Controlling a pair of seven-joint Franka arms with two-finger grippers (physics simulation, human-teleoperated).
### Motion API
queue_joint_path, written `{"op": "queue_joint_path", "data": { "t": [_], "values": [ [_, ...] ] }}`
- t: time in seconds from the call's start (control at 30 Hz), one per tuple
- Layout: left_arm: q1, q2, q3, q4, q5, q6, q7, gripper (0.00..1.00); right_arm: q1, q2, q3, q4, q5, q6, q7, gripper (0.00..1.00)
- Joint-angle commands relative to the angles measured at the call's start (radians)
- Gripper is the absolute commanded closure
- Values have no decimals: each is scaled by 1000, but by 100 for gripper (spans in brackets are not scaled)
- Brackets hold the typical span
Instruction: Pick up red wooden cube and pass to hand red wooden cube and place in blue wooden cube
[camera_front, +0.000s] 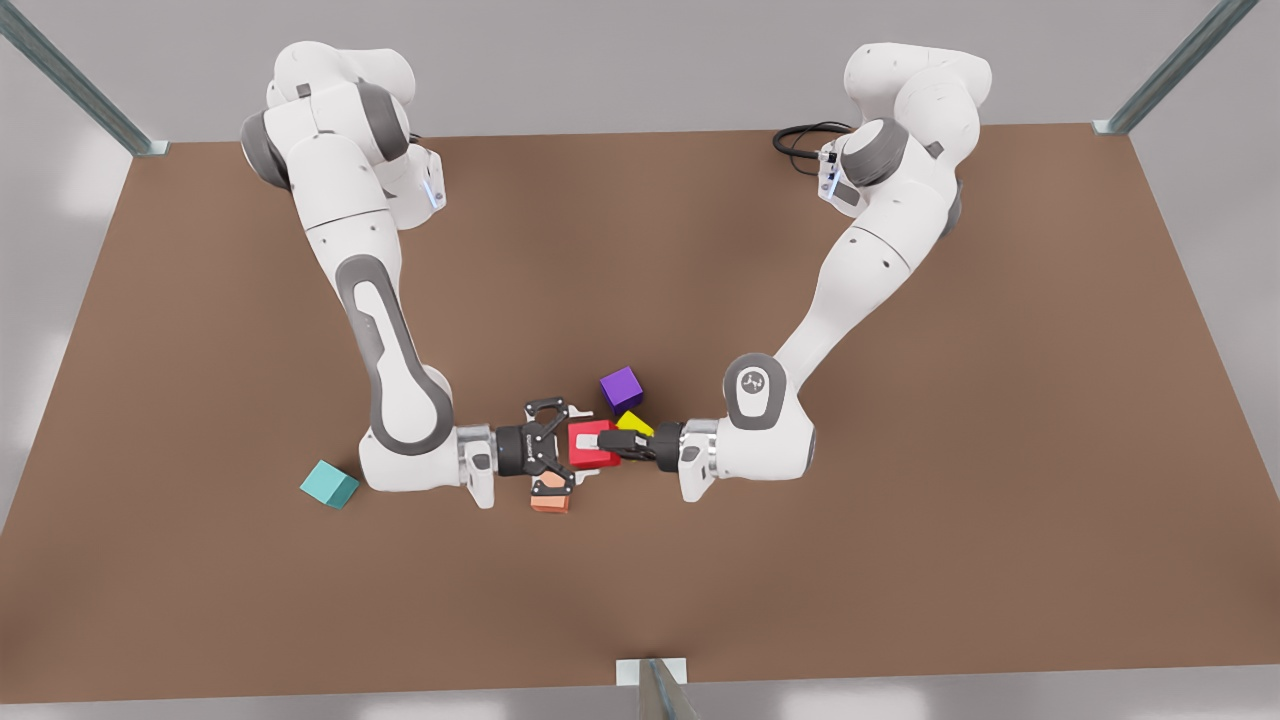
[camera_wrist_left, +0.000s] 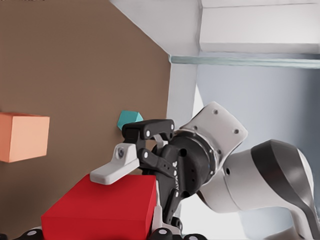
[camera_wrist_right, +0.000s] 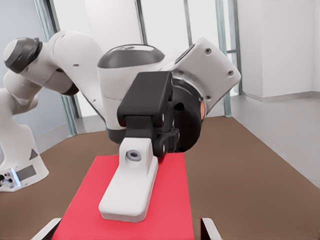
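Right now the red cube (camera_front: 592, 443) hangs over the table's middle, squeezed between two grippers that meet nose to nose. The left gripper (camera_front: 618, 445) pinches it from the front view's right, and the right gripper (camera_front: 572, 447), the hand, has its jaws closed on it from the other side. The blue cube (camera_front: 330, 485) sits well apart, behind the hand's arm, so I think the hand is the one to carry the red cube there.
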Motion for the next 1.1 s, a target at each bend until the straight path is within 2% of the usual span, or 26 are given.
{"op": "queue_joint_path", "data": {
  "t": [0.0,0.1,0.13,0.2,0.23,0.27,0.4,0.43,0.47,0.5,0.73,0.83,0.9,0.93,0.97,1.0,1.03,1.07],
  "values": [
    [-1,-2,-1,0,-20,4,90,46,2,-1,-1,0,1,10,-87,0],
    [-1,-2,-1,0,-20,4,91,45,6,1,1,0,3,13,-87,0],
    [-1,-2,-1,0,-20,6,90,35,11,13,1,2,4,16,-87,6],
    [-7,-2,-1,0,-20,21,90,32,14,14,1,2,4,17,-88,40],
    [-7,-2,-1,0,-20,23,90,32,17,14,-1,2,4,17,-88,49],
    [-7,-2,-1,-1,-20,23,90,32,17,14,1,3,6,23,-87,51],
    [-7,-2,-1,-1,-20,23,91,32,17,14,1,8,9,23,-81,52],
    [-7,-2,-1,-1,-20,23,90,11,17,14,1,8,15,23,-81,52],
    [-7,-2,-1,-1,-21,23,90,8,16,14,1,8,15,23,-81,52],
    [-7,-2,-1,-3,-21,23,88,0,16,14,1,8,15,23,-81,52],
    [49,-23,-4,-29,-15,5,90,0,5,14,-21,37,-44,19,-62,52],
    [181,-75,-5,-87,-4,-181,90,0,-63,5,-30,35,-218,-16,-62,52],
    [298,-108,-4,-98,28,-360,87,0,-139,-4,-30,37,-432,-84,-53,52],
    [439,-157,-4,-86,296,-636,-135,0,-187,-13,-30,38,-589,-105,-33,52],
    [494,-267,-8,-27,773,-906,-229,0,-224,-15,-30,38,-702,-122,-32,52],
    [549,-321,-22,-24,942,-1018,-265,0,-231,-31,-37,40,-817,-127,-18,52],
    [562,-376,-25,-26,1098,-1025,-265,0,-233,-48,-68,57,-939,-159,44,52],
    [574,-408,-24,-20,1163,-1054,-265,0,-233,-48,-93,83,-1070,-185,94,52]
  ]
}}
